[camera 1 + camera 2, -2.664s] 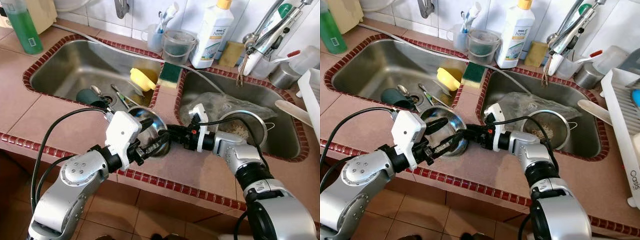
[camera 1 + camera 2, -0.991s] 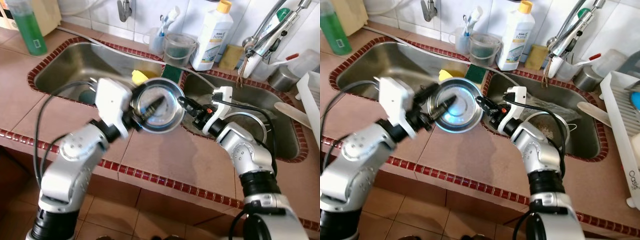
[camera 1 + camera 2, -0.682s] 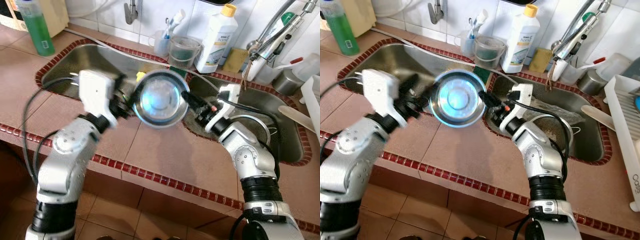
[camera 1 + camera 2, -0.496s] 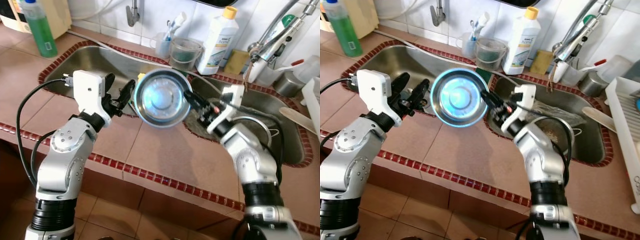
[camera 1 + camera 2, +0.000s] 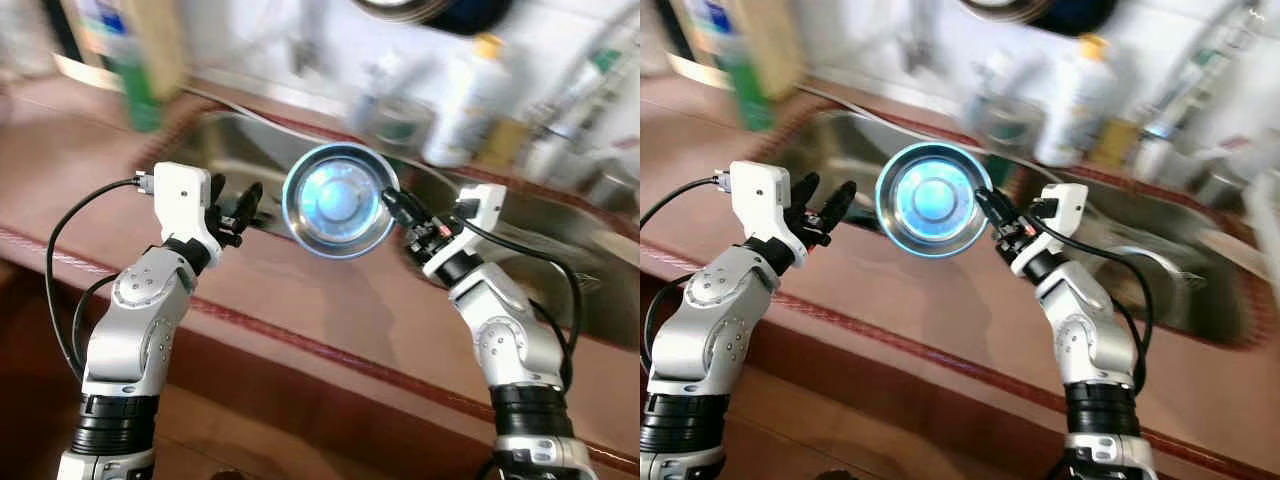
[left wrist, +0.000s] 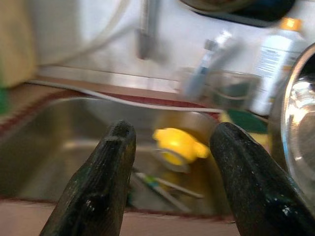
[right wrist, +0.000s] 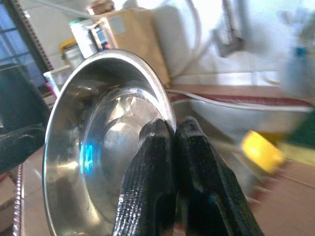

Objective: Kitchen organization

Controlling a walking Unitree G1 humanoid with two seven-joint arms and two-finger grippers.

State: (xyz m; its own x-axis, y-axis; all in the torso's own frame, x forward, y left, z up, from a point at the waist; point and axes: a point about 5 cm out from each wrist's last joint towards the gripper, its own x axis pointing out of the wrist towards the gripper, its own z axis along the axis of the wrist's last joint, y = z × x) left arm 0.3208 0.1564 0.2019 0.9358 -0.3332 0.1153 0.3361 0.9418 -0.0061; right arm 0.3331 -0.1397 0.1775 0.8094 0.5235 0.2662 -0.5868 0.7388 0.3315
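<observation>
— Above the tabletop (image 5: pixel 300 300), just in front of the sink (image 5: pixel 225 150): what's the right gripper (image 5: pixel 988 212) got?

— A round steel bowl (image 5: pixel 933 199), pinched by its rim, one finger inside and one outside. It hangs in the air tipped on edge, hollow side facing the head camera, shiny enough to throw back a bluish glare.

— And the left gripper (image 5: pixel 823 210)?

— Just beside the bowl but apart from it, its fingers spread with nothing between them.

— So which step is this?

— I'd judge the carry: the bowl is lifted and waiting to be put somewhere. The next move needs a steady wrist, since thin smooth metal held only at the lip could swing or slip.

— Anything in the sink?

— A yellow plastic cup or scoop and some thin utensils; the background is too blurred for more.
</observation>
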